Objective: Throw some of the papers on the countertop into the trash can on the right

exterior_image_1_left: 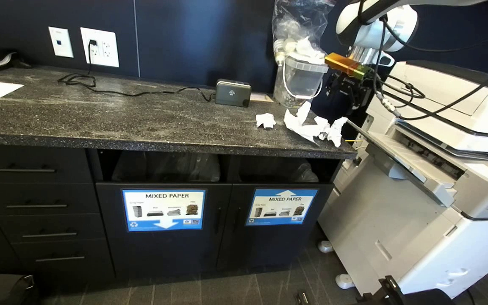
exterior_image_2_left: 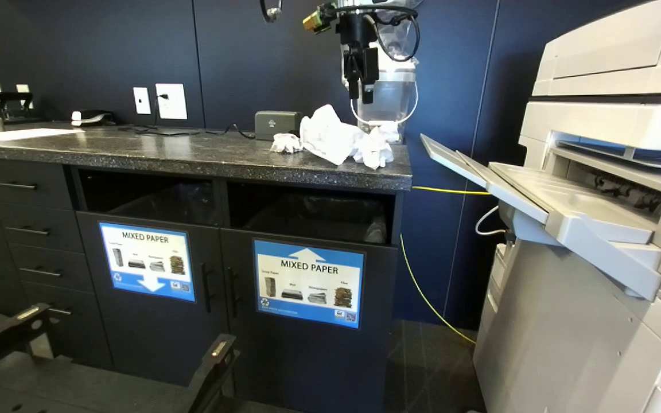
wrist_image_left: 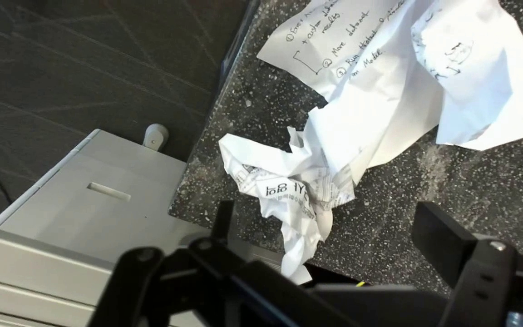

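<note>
The papers lie bunched at the right end of the dark speckled countertop [exterior_image_1_left: 142, 112]: a small wad [exterior_image_1_left: 265, 120], a large crumpled sheet [exterior_image_2_left: 327, 137] and a wad at the corner [exterior_image_2_left: 374, 149]. From the wrist, the printed wad [wrist_image_left: 288, 195] overlaps a handwritten sheet [wrist_image_left: 379, 113]. My gripper [exterior_image_2_left: 361, 96] hangs above them, fingers downward and apart. In the wrist view the gripper [wrist_image_left: 327, 220] is open; the printed wad shows beyond the gap, ungripped. Below the counter, the trash can on the right [exterior_image_2_left: 307, 361] has a rectangular slot and a MIXED PAPER sign [exterior_image_2_left: 309, 284].
A clear bucket [exterior_image_1_left: 301, 78] with a plastic bag stands behind the papers, close to my gripper. A black box [exterior_image_1_left: 233, 92] sits left of it. The white printer [exterior_image_1_left: 417, 212] reaches out a tray [exterior_image_2_left: 537, 195] beside the counter's end. A similar bin [exterior_image_2_left: 147, 332] adjoins on the left.
</note>
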Available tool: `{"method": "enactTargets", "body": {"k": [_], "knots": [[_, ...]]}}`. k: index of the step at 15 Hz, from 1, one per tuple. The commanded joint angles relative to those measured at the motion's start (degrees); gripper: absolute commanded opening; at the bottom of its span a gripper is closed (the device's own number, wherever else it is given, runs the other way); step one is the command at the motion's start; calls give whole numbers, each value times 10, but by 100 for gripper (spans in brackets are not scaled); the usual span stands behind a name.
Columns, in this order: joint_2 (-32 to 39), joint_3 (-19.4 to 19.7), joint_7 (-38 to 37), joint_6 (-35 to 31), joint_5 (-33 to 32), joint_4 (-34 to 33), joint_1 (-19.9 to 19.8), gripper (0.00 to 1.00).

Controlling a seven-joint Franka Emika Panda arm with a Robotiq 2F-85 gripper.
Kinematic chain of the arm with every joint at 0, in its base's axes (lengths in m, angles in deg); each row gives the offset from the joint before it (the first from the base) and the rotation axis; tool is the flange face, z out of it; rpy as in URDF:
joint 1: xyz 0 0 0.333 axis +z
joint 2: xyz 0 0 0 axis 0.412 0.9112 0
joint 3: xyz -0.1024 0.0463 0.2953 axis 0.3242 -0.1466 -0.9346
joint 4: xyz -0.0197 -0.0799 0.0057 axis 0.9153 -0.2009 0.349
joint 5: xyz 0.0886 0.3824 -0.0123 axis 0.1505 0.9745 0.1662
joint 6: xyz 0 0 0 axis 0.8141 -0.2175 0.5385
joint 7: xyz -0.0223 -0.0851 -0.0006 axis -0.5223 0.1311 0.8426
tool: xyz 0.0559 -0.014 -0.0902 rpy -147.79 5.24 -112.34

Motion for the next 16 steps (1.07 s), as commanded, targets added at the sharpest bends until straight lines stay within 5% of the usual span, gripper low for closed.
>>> {"method": "enactTargets", "body": {"k": [1,16], "knots": [[50,-24,0,21,-10,-66,-28,100],[141,-34,6,18,4,-144,-68,100]]}}
